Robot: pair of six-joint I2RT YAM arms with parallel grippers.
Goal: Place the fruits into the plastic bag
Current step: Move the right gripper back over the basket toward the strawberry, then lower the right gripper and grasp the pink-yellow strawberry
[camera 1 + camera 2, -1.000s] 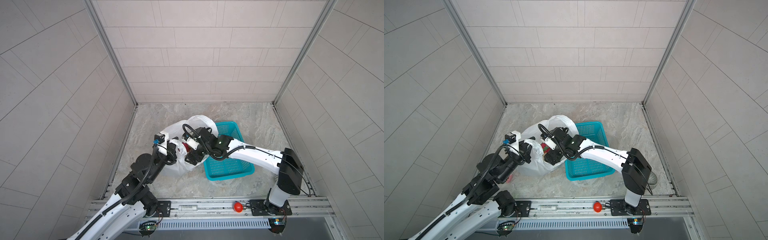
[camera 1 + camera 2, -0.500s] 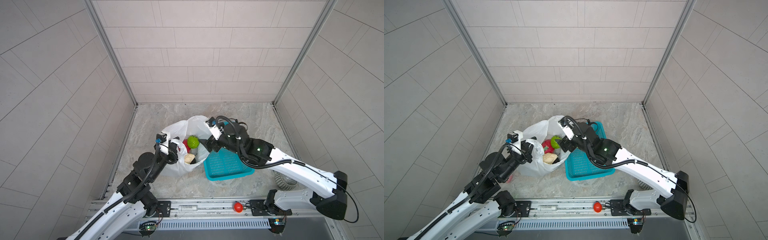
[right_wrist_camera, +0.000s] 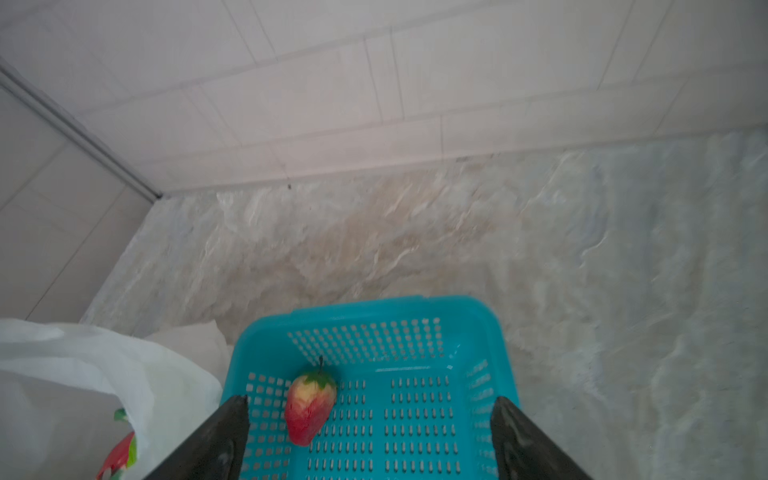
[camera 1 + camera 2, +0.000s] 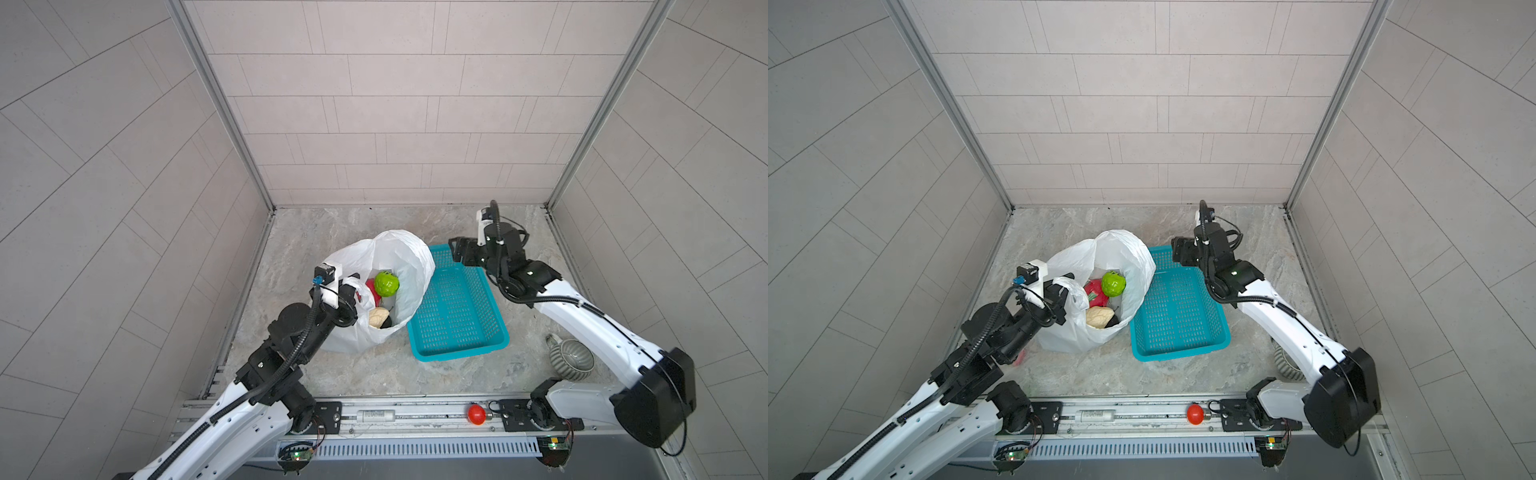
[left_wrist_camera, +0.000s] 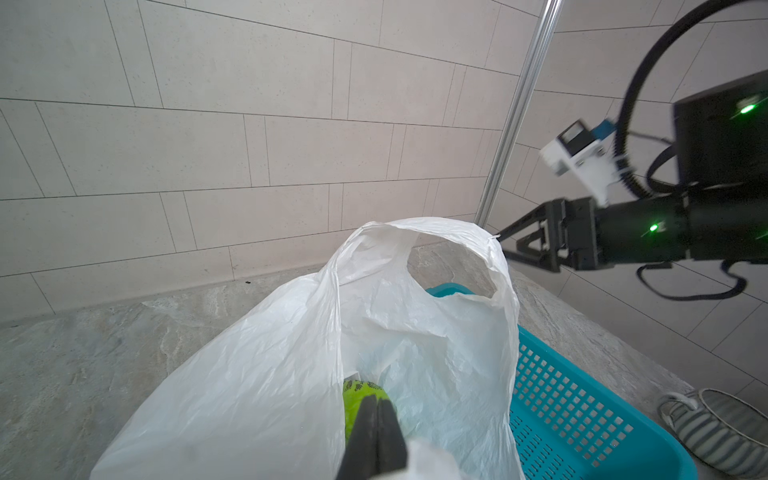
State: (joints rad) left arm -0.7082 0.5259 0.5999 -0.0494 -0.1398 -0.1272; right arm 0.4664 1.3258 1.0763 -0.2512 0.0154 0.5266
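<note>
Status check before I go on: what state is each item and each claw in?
plastic bag: upright, mouth open.
left claw: shut on the plastic bag's handle.
right claw: open, empty, above the basket.
basket: holds one strawberry.
green bumpy ball: inside the bag, on top.
dragon fruit: inside the bag.
cream knobbly ball: inside the bag.

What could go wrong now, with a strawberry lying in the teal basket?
1. The red toy strawberry lies close to a wall of the teal perforated plastic basket; the open right gripper may strike that wall or nudge the fruit away.
2. Only the shut left gripper holds up the thin white plastic bag; a slip may collapse its mouth.
</note>
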